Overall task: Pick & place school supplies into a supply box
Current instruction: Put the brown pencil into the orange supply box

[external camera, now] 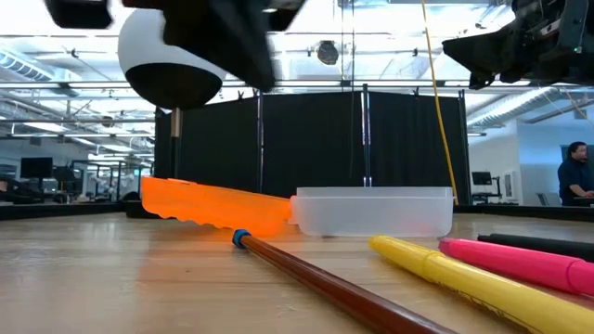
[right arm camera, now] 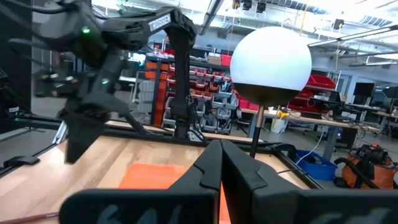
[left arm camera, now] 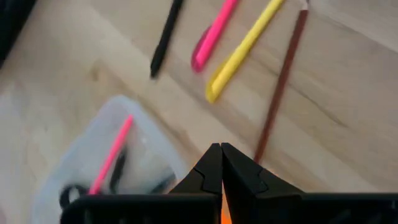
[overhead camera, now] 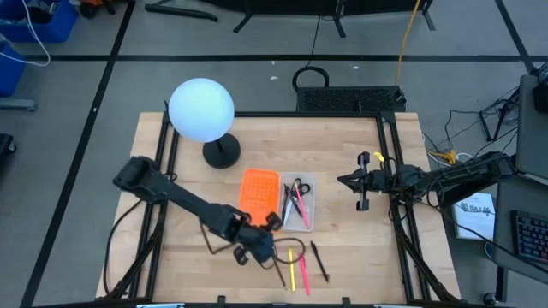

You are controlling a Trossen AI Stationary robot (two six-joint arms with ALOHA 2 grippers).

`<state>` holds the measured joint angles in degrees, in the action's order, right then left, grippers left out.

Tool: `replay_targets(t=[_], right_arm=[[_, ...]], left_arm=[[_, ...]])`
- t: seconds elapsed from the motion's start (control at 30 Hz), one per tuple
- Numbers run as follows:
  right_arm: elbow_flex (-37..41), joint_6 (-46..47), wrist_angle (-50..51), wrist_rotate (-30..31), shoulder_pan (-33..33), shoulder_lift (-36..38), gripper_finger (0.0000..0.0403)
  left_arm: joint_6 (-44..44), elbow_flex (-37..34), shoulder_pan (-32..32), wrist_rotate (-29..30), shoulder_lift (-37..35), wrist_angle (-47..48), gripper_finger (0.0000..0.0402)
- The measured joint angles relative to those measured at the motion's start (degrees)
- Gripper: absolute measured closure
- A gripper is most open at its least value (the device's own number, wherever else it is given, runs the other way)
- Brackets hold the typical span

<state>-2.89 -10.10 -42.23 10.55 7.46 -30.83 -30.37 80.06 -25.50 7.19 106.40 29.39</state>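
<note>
High view: left gripper (overhead camera: 272,224) pressed together, empty, at the supply box's (overhead camera: 306,205) near corner.
Just past it toward the table edge lie a brown pencil (overhead camera: 278,267), yellow marker (overhead camera: 291,267), pink marker (overhead camera: 303,272) and black pen (overhead camera: 320,261); scissors (overhead camera: 299,189) rest inside the clear box, its orange lid (overhead camera: 259,193) alongside. A white globe lamp (overhead camera: 202,109) stands beyond. Right gripper (overhead camera: 347,181), closed, waits well apart.
Left wrist view: fingertips (left arm camera: 219,163) meet above the box wall; a pink pen (left arm camera: 112,157) lies inside.

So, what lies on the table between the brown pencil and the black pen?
In the high view, the yellow pen and pink pen lie between the brown pencil and black pen.
</note>
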Motion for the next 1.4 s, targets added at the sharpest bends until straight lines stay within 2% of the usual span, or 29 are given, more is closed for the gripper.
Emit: replay_targets(t=[0.17,0.27,0.47,0.57,0.7,1.0,1.4], right_arm=[[0.0,0.4,1.1,-0.1,0.0,0.0,0.0403],[0.0,0.4,0.9,-0.1,0.0,0.0,0.0403],[0.0,-0.1,0.5,-0.1,0.0,0.0,0.0403],[0.0,-0.3,0.4,-0.1,0.0,0.0,0.0403],[0.0,-0.7,0.3,-0.2,0.0,0.0,0.0403],[0.0,-0.2,0.4,-0.2,0.0,-0.2,0.0403],[0.0,0.4,1.8,-0.2,0.0,-0.8,0.0403]], left_arm=[[-5.7,3.6,-0.7,1.8,4.5,-0.1,0.0359],[-11.0,3.6,0.1,-0.6,5.2,1.5,0.0328],[-10.5,2.4,1.1,-1.8,5.2,2.9,0.0257],[-13.0,2.4,1.6,-6.0,5.6,4.5,0.0237],[-16.5,2.3,2.2,-8.9,7.4,5.7,0.023],[-18.0,2.3,5.0,-5.7,12.0,5.3,0.0229],[-19.1,2.6,6.3,-9.0,14.0,7.1,0.0229]])
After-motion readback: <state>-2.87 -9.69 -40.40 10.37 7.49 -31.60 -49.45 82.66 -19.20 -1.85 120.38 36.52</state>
